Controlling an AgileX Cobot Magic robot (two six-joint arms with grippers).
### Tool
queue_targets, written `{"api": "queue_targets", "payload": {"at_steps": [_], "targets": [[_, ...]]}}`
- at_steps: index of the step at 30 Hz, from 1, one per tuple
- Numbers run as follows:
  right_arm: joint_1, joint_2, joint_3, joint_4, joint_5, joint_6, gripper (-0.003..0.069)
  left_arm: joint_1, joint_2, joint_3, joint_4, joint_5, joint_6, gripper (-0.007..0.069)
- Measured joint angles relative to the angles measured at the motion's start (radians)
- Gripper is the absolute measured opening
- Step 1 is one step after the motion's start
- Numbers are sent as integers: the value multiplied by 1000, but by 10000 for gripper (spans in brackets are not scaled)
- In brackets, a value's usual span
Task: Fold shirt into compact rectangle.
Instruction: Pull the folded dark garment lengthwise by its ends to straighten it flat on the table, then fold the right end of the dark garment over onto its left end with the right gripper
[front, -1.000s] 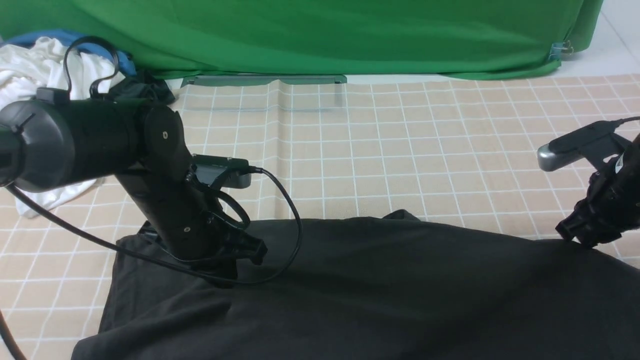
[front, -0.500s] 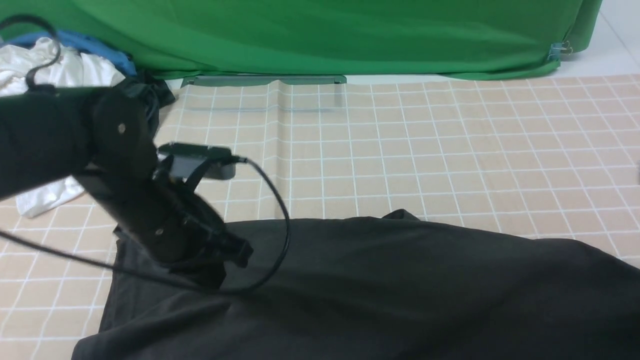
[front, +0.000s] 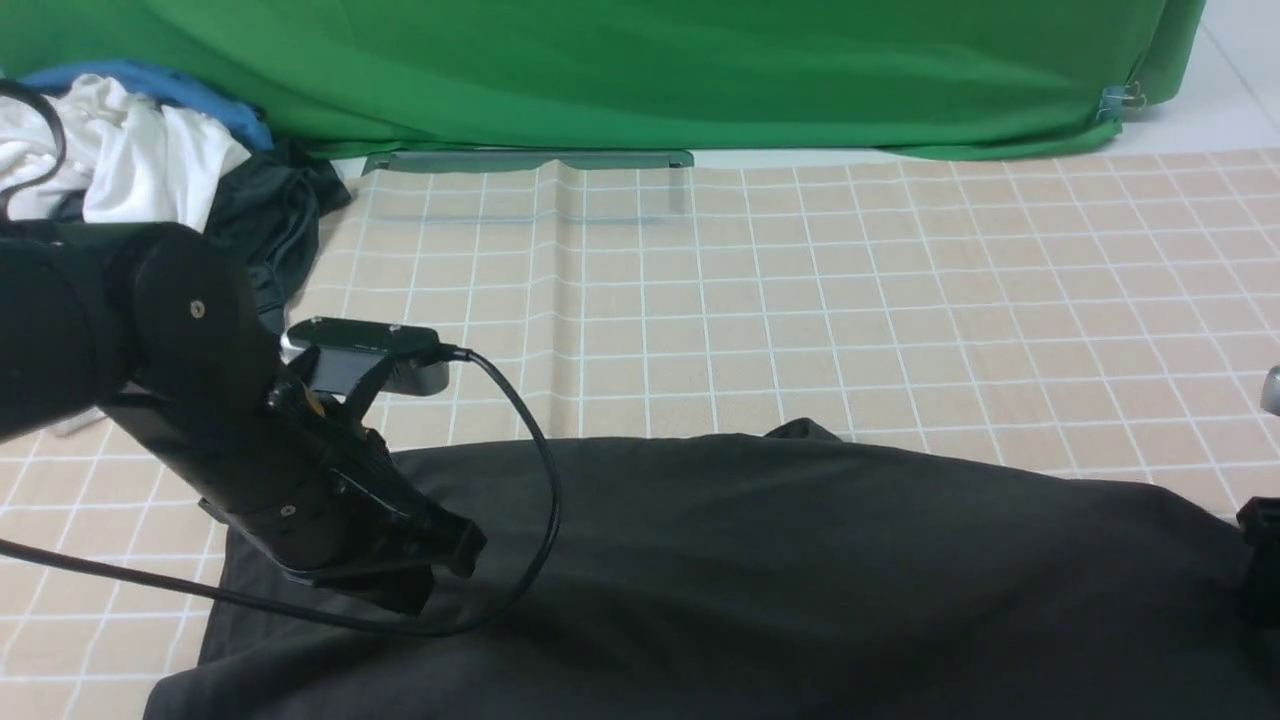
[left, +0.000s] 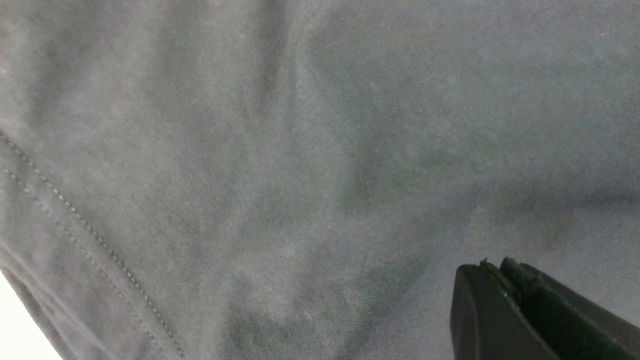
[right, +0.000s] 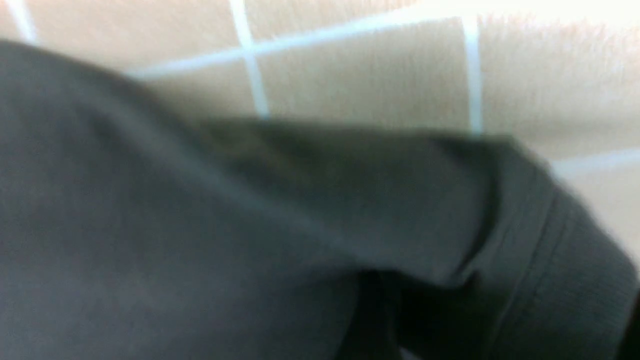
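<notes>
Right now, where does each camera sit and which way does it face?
Front: between the arms, facing forward over the shirt to the green backdrop; left arm, edge of right arm.
Left wrist: close above the shirt; shut left gripper tip.
Right wrist: blurred shirt edge on checked cloth; no gripper clearly visible.
All share the shirt.

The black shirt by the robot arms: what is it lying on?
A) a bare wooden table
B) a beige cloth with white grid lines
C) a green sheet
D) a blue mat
B: the shirt lies spread on the beige cloth crossed by white lines; the green sheet hangs farther back.
</notes>
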Motion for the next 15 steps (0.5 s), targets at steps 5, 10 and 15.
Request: {"api": "queue_targets", "payload": {"at_steps": [5, 10, 15], "targets": [[0, -2, -4, -24, 8, -75, 161, 0, -9, 0, 0, -9, 0, 19], [-18, -65, -28, -63, 77, -38, 109, 0, -9, 0, 1, -14, 1, 19], [-52, -164, -74, -127, 132, 35, 109, -3, -8, 1, -98, -21, 71, 19]]}}
